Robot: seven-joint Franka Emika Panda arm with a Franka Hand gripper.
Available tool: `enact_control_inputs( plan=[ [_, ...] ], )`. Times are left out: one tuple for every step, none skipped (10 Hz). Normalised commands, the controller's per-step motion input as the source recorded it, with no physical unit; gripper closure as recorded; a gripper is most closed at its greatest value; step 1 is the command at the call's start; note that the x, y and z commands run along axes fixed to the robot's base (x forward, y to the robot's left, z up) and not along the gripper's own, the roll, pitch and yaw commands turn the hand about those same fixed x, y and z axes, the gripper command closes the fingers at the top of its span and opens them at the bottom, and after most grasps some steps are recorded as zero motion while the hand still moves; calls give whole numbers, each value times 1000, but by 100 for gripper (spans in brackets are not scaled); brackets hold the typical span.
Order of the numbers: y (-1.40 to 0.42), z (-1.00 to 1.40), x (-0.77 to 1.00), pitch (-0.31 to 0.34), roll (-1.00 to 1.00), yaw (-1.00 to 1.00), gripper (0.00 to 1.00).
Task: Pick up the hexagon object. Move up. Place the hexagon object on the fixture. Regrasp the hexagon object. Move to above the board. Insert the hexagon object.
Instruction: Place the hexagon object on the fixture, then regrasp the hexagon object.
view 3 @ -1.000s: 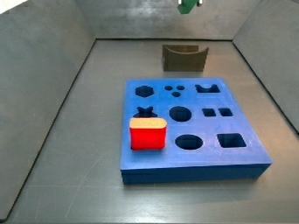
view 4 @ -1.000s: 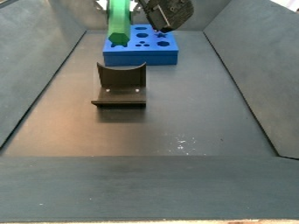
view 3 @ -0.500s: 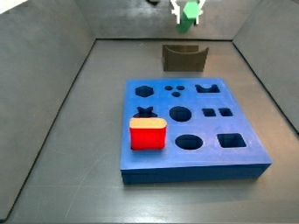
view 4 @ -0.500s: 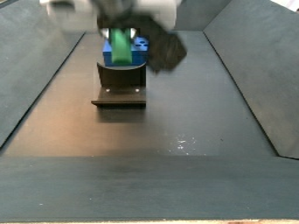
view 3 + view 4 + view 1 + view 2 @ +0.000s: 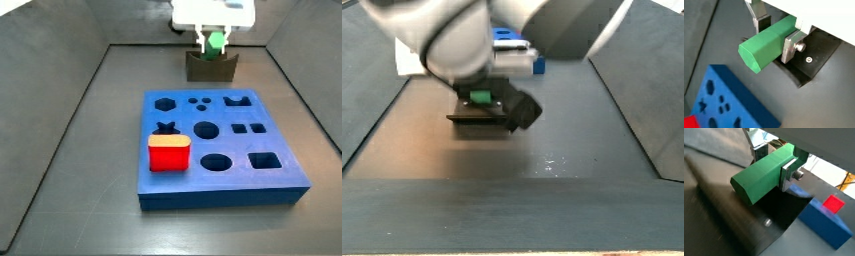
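The hexagon object [image 5: 765, 44] is a bright green bar, and my gripper [image 5: 776, 36] is shut on it, one silver finger [image 5: 791, 46] on each long side. In a side view the gripper [image 5: 211, 38] holds the green bar [image 5: 213, 43] at a tilt right at the notch of the dark fixture [image 5: 210, 68], at the far end of the tray. The fixture [image 5: 812, 60] lies directly under the bar in both wrist views. Whether bar and fixture touch I cannot tell. The blue board [image 5: 221, 150] with dark cutouts lies apart from the gripper. My arm hides part of the fixture [image 5: 476, 116] in a side view.
A red block [image 5: 168, 153] stands on the board near its front left corner. Grey tray walls rise on all sides. A bolt head shows on the fixture's base plate [image 5: 808, 60]. Part of the board [image 5: 827, 224] and the red block [image 5: 834, 204] appear behind the fixture.
My gripper has come down with the green bar from high above the tray to the fixture's notch. The board and red block have not moved.
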Motion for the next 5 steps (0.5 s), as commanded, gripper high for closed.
enact_control_inputs(
  plan=[
    [64, -314, 93, -36, -157, -125, 100],
    [0, 0, 0, 0, 0, 0, 0],
    [0, 1000, 0, 68, -64, 50, 0],
    [2, 1000, -4, 70, -63, 49, 0],
    [9, 1000, -20, 73, -40, 33, 0]
  ],
)
